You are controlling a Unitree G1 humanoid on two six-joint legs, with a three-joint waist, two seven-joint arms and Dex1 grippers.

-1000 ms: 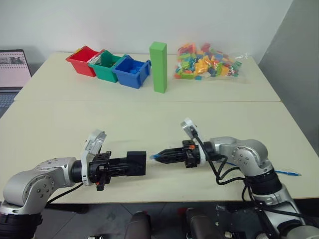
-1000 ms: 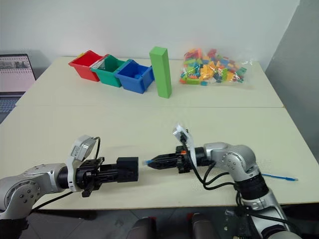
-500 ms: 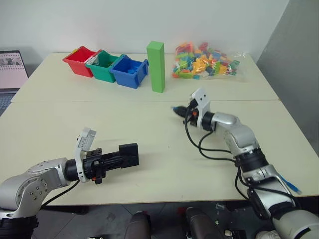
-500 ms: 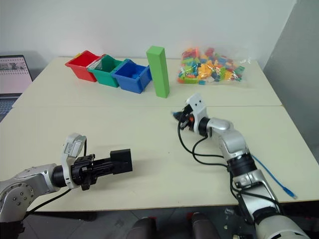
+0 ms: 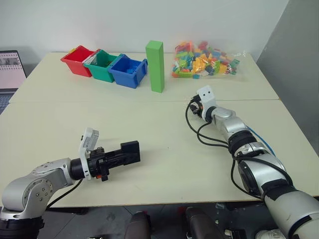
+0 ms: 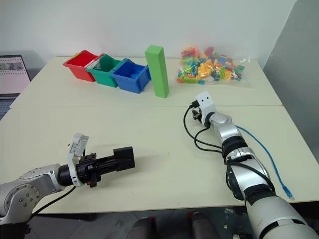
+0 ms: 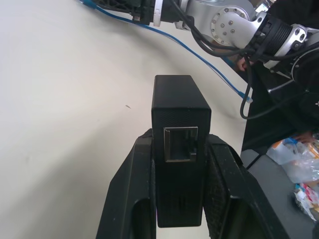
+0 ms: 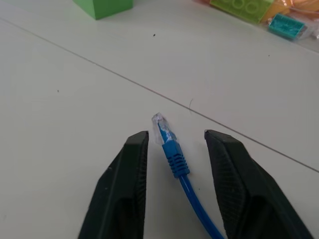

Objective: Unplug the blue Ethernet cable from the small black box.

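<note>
Our left gripper (image 7: 179, 164) clamps the small black box (image 5: 130, 152) at near left, port empty. Right gripper (image 8: 174, 164) gapes around the freed blue Ethernet cable (image 8: 172, 149) — we'd withdraw straight back, snagging nothing.

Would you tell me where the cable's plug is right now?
The plug lies on the table between the right gripper's open fingers, on the right, short of the green block.

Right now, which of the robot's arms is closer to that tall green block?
The right. Its tool is stretched out across the table just short of the tall green block, slightly to its right. The left tool, gripping the small black box, is back near the table's front edge.
</note>
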